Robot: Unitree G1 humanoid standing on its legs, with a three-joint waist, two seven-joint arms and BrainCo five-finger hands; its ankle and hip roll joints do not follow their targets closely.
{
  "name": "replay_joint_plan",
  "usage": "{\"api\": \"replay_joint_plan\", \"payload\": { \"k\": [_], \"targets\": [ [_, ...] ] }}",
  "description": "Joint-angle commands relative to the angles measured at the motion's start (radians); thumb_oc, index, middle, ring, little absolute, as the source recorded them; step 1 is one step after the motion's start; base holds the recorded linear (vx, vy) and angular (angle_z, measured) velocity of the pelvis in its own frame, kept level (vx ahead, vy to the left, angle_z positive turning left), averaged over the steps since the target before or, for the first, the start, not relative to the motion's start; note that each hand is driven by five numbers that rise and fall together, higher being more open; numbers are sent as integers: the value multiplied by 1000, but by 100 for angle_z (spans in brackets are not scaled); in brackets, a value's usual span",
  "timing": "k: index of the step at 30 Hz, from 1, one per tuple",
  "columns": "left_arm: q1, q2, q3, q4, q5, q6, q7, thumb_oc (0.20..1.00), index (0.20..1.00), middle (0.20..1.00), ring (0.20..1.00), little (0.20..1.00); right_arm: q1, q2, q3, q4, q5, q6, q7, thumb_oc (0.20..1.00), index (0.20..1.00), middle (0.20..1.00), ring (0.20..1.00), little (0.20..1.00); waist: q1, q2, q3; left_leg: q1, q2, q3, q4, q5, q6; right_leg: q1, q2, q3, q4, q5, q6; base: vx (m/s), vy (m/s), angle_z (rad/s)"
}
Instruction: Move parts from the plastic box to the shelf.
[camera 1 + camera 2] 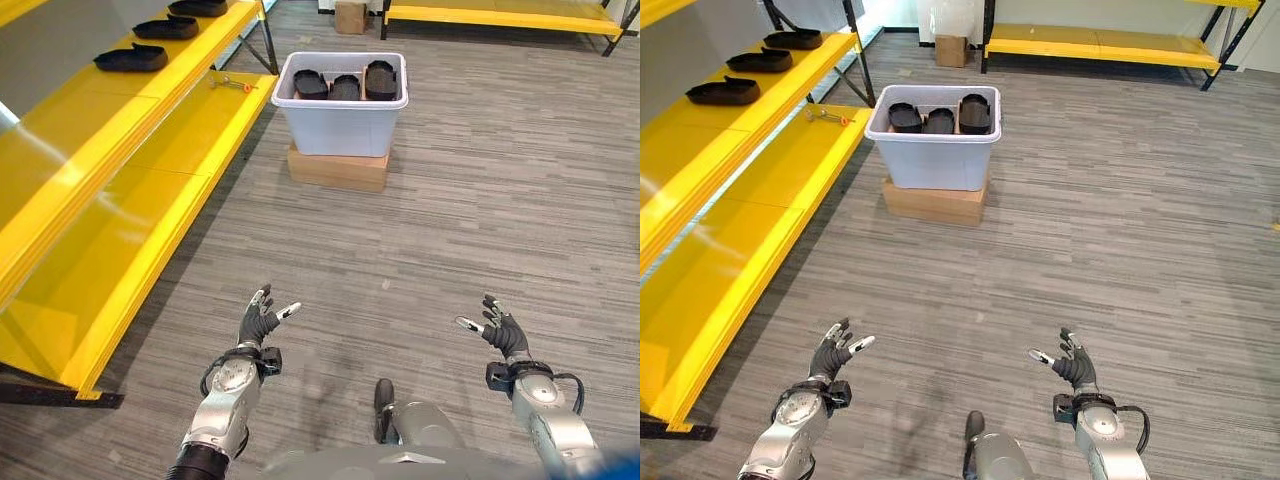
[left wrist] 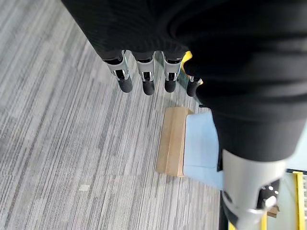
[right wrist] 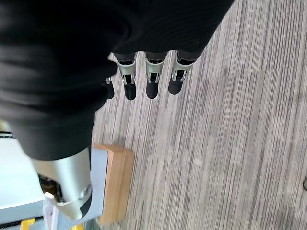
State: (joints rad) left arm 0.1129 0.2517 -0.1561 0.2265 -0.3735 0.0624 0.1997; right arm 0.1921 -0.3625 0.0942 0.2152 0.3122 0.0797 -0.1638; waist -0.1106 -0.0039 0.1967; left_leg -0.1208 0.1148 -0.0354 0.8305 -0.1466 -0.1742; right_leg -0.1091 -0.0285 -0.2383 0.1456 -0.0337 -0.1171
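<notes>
Nearest me, my left hand (image 1: pixel 262 320) and right hand (image 1: pixel 497 330) hang over the grey plank floor (image 1: pixel 480 200), well apart, both released with fingers straight and holding nothing; the wrist views show the same loose fingers (image 2: pixel 146 76) over bare floor. Farther out, the box (image 1: pixel 342 118) is pale and plastic, and it sits on a flat cardboard carton (image 1: pixel 337 166). Three black parts (image 1: pixel 345 84) lie in it side by side, rounded and shoe-like, each with its long axis running away from me. I can read no label or writing on the box or the parts. To the left, the yellow shelf (image 1: pixel 150 150) runs away from me; on its lower board, near the box, lies a small tool (image 1: pixel 232 83) with an orange end. Three more black parts (image 1: pixel 132 58) sit in a row on its upper board, their long axes across the board. At the far side stands another yellow shelf (image 1: pixel 500 15), with a cardboard carton (image 1: pixel 350 16) beside it.
</notes>
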Motion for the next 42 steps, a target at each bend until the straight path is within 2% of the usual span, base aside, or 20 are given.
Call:
{"api": "replay_joint_plan", "payload": {
  "k": [1, 2, 5, 8, 11, 14, 18, 20, 21, 23, 24, 25, 27, 28, 30, 31, 33, 35, 37, 42],
  "targets": [
    [20, 45, 11, -74, -9, -46, 9, 1000, 1000, 1000, 1000, 1000, -34, -9, -15, -39, 23, -49, -26, 1000, 1000, 1000, 1000, 1000, 20, -21, 54, -50, -88, 127, -149, 132, 98, 44, -55, 24, -16, -51, 106, 282, -35, -27],
    [25, 43, 11, -72, -9, -45, 10, 1000, 1000, 1000, 1000, 1000, -33, -4, -15, -35, 22, -50, -28, 1000, 1000, 1000, 1000, 1000, 30, -24, 52, -84, -97, 125, -207, 129, 107, 60, -51, 37, -28, -55, 114, 301, 3, -14],
    [57, 40, 18, -74, -1, -41, 9, 1000, 1000, 1000, 1000, 1000, -11, 9, -23, -31, 19, -47, -32, 1000, 1000, 1000, 1000, 1000, 51, -30, 50, -102, -26, 123, -427, 138, 115, 120, -53, 60, -45, -85, 137, 353, 75, -29],
    [64, 31, 20, -68, 9, -35, 14, 1000, 1000, 1000, 1000, 1000, -2, 13, -14, -11, 7, -46, -34, 1000, 1000, 1000, 1000, 1000, 64, -8, 37, -108, 52, 52, -696, 277, 77, 172, -50, 87, -65, -113, 161, 379, 155, -44],
    [64, 28, 21, -61, 17, -30, 16, 1000, 1000, 1000, 1000, 1000, 9, 4, -19, -13, 0, -40, -28, 1000, 1000, 1000, 1000, 1000, 67, 8, 28, -97, 89, 48, -844, 336, 49, 228, -60, 108, -73, -144, 179, 419, 189, -39],
    [62, 32, 17, -60, 21, -36, 12, 1000, 1000, 1000, 1000, 1000, 17, 7, -23, -18, -19, -35, -16, 1000, 1000, 1000, 1000, 1000, 74, 18, 5, -67, 78, 21, -843, 352, 41, 277, -69, 139, -78, -158, 193, 380, 186, -37],
    [36, 57, 8, -75, 13, -40, 14, 1000, 1000, 1000, 1000, 1000, 17, 28, -51, -32, -2, -37, -22, 1000, 1000, 1000, 1000, 1000, 68, -2, -21, -108, 12, 51, -716, 272, 78, 300, -140, 144, -60, -154, 225, 313, 184, -27],
    [27, 81, -2, -73, 23, -37, 16, 1000, 1000, 1000, 1000, 1000, 10, 35, -45, -42, -5, -40, -13, 1000, 1000, 1000, 1000, 1000, 73, -17, -34, -118, -43, 78, -629, 179, 127, 260, -194, 157, 56, -136, 242, 343, 270, 13],
    [27, 80, -2, -73, 23, -37, 16, 1000, 1000, 1000, 1000, 1000, 9, 35, -45, -42, -5, -40, -13, 1000, 1000, 1000, 1000, 1000, 74, -15, -37, -122, -42, 78, -631, 181, 127, 256, -192, 158, 55, -133, 242, 325, 299, -11],
    [23, 94, -4, -76, 39, -26, 15, 1000, 1000, 1000, 1000, 1000, 12, 51, -42, -48, -7, -43, -12, 1000, 1000, 1000, 1000, 1000, 57, -13, -23, -68, -101, 85, -640, 134, 182, 137, -213, 197, 324, 33, 233, 195, 236, -16],
    [23, 94, -3, -76, 39, -26, 15, 1000, 1000, 1000, 1000, 1000, 12, 51, -42, -48, -7, -43, -12, 1000, 1000, 1000, 1000, 1000, 59, -11, -25, -70, -99, 86, -643, 137, 182, 133, -211, 198, 322, 36, 233, 120, 201, 5],
    [23, 102, 0, -79, 44, -23, 17, 1000, 1000, 1000, 1000, 1000, 16, 55, -43, -64, -6, -46, -13, 1000, 1000, 1000, 1000, 1000, 47, -3, -12, -38, -115, 92, -654, 128, 200, 92, -216, 205, 411, 99, 226, 114, 188, 18],
    [31, 111, 10, -90, 58, -17, 11, 1000, 1000, 1000, 1000, 1000, 20, 59, -37, -58, -9, -45, -8, 1000, 1000, 1000, 1000, 1000, 31, 18, 11, 12, -117, 99, -681, 118, 219, 21, -203, 197, 529, 104, 215, 275, 246, 15],
    [36, 109, 14, -85, 61, -17, 6, 1000, 1000, 1000, 1000, 1000, 24, 63, -33, -52, -10, -43, -3, 1000, 1000, 1000, 1000, 1000, 9, 31, 32, 69, -125, 90, -709, 98, 225, -84, -162, 185, 554, 28, 203, 370, 185, -11],
    [36, 107, 15, -81, 55, -18, 6, 1000, 1000, 1000, 1000, 1000, 23, 59, -31, -47, -7, -40, -2, 1000, 1000, 1000, 1000, 1000, -6, 34, 40, 92, -127, 83, -718, 95, 223, -133, -125, 175, 540, 9, 201, 272, 72, -22],
    [32, 103, 20, -70, 45, -18, 5, 1000, 1000, 1000, 1000, 1000, 19, 62, -30, -53, 9, -43, -6, 1000, 1000, 1000, 1000, 1000, -13, 22, 50, 127, -142, 83, -725, 73, 221, -151, -130, 116, 404, -4, 200, 188, -2, 2],
    [42, 97, 27, -67, 41, -25, 0, 1000, 1000, 1000, 1000, 1000, 15, 56, -28, -49, 9, -43, -1, 1000, 1000, 1000, 1000, 1000, -21, 22, 54, 167, -144, 84, -736, 46, 214, -166, -129, 78, 256, 0, 208, 325, -33, 15],
    [46, 95, 31, -65, 41, -25, -4, 1000, 1000, 1000, 1000, 1000, 14, 54, -27, -51, 7, -40, 1, 1000, 1000, 1000, 1000, 1000, -27, 23, 54, 181, -143, 79, -745, 43, 210, -184, -124, 78, 202, 18, 216, 236, -43, 2],
    [52, 87, 39, -60, 40, -33, -13, 1000, 1000, 1000, 1000, 1000, 7, 48, -26, -52, 5, -38, 7, 1000, 1000, 1000, 1000, 1000, -45, 12, 48, 230, -161, 58, -762, 20, 196, -193, -109, 120, 6, 82, 248, 352, -103, 6],
    [51, 68, 27, -50, 53, -31, -19, 1000, 1000, 1000, 1000, 1000, 12, 40, -23, -39, 3, -41, 13, 1000, 1000, 1000, 1000, 1000, -47, 5, 20, 287, -161, 34, -745, -20, 183, -126, -92, 152, -43, 96, 233, 337, -109, 23]
  ]
}}
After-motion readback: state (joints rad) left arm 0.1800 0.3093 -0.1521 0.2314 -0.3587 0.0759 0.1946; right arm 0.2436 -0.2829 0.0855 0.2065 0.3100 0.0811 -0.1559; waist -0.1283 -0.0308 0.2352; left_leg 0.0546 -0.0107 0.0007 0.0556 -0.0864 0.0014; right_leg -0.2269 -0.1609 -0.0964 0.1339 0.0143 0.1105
